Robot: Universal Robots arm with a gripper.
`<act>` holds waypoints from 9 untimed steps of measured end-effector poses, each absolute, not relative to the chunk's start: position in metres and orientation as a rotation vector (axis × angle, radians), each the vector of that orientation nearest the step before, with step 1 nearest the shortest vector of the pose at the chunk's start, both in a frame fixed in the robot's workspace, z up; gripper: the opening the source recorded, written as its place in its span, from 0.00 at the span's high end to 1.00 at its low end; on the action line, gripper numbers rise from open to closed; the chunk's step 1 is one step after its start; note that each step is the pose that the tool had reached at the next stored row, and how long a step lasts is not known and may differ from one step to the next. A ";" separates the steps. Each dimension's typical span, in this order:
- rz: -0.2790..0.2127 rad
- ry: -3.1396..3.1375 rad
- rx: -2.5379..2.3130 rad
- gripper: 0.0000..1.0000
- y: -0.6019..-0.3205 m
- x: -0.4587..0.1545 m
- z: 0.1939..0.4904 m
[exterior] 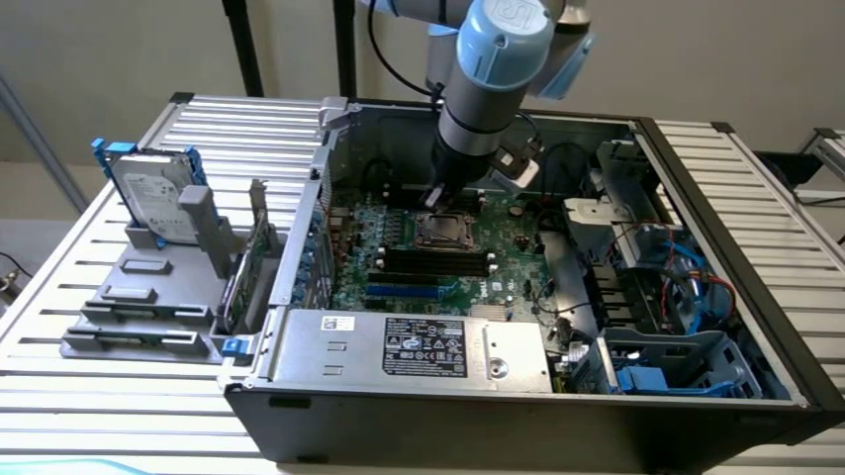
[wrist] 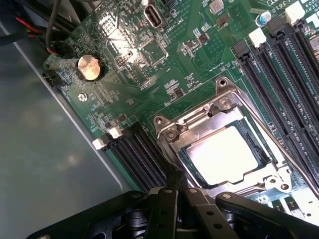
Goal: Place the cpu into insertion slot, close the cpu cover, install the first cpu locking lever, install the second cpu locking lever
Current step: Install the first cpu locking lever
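Note:
The cpu point(wrist: 225, 155) lies flat in the insertion slot point(exterior: 442, 231) in the middle of the green motherboard point(wrist: 164, 59), its pale top shining. The silvery cpu cover point(wrist: 219, 107) is down around it, framing the chip through its square opening. My gripper point(wrist: 180, 191) is shut, with its dark fingertips pressed together at the socket's edge beside a bank of long black memory slots point(wrist: 137, 152). In the exterior view the gripper point(exterior: 436, 203) hangs just behind the socket, low over the board. I cannot tell whether the tips touch a locking lever.
The board sits deep inside an open computer case point(exterior: 739, 247) with tall walls all round. A grey labelled power supply box point(exterior: 410, 346) stands in front, with cables and a blue drive cage point(exterior: 674, 366) on the exterior view's right. A hard drive point(exterior: 152, 203) rests outside.

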State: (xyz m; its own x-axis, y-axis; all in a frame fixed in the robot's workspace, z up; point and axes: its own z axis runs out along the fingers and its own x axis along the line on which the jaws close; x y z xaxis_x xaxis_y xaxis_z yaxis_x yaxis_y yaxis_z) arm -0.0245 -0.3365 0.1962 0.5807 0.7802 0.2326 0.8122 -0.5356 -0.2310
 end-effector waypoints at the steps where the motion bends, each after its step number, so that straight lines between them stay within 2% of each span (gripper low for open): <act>1: -0.144 -1.302 -2.503 0.89 -0.336 -0.024 0.196; 9: -0.138 -1.304 -2.508 0.89 -0.336 -0.020 0.196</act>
State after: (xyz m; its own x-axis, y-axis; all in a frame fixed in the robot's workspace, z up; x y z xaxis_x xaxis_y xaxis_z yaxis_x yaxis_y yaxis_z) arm -0.0204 -0.3358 0.1958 0.5811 0.7820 0.2253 0.8118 -0.5375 -0.2281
